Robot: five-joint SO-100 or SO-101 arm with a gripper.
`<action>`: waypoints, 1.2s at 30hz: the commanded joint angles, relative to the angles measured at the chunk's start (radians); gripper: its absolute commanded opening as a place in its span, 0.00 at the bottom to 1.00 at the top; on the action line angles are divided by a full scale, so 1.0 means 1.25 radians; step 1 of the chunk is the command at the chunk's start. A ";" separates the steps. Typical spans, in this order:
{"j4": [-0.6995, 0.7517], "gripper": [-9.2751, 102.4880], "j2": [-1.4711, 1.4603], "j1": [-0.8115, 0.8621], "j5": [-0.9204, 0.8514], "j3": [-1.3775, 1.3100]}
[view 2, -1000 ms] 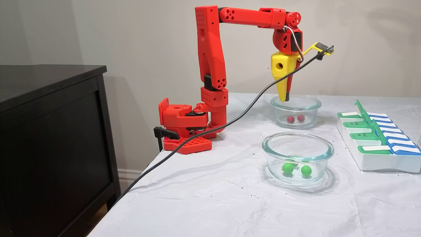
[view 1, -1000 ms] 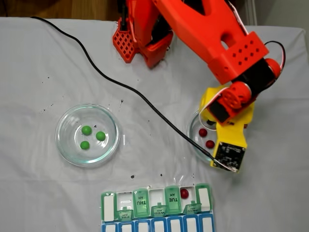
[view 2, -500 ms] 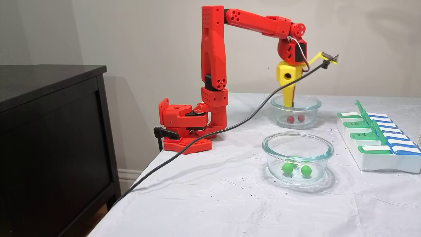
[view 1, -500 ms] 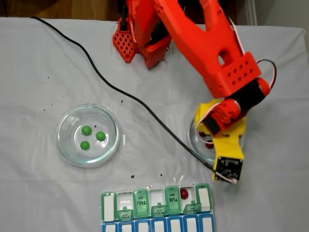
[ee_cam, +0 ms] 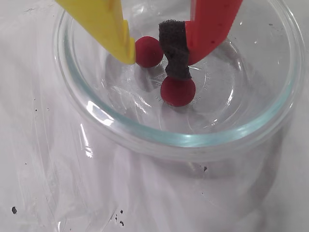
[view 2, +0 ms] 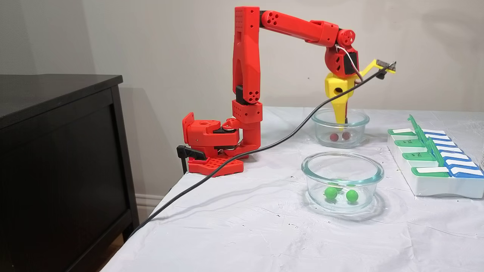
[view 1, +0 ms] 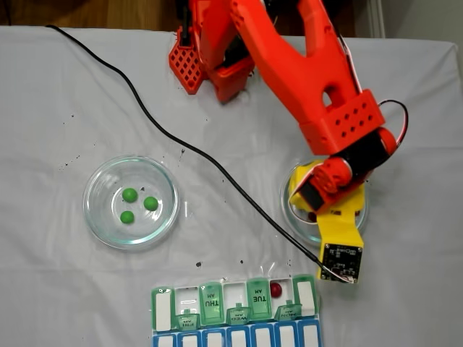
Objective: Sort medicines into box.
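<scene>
Two glossy dark red pills sit in the glass dish (ee_cam: 159, 137). The claw (ee_cam: 152, 58) is narrowly parted; one pill (ee_cam: 148, 51) lies between its tips, against the yellow finger (ee_cam: 104, 24), and the other (ee_cam: 177, 91) lies just below the padded red one (ee_cam: 207, 24).

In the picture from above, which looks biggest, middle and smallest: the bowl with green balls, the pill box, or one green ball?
Largest to smallest, as they look in the top-down fixed view:
1. pill box, though the picture's bottom edge cuts it off
2. glass bowl
3. green ball, clearly the smallest, lying inside that bowl
</scene>
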 commanded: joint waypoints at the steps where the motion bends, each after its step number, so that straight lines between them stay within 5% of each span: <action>1: -0.007 0.22 0.022 0.001 -0.006 -0.017; 36: -0.112 0.30 -0.075 0.033 0.023 -0.021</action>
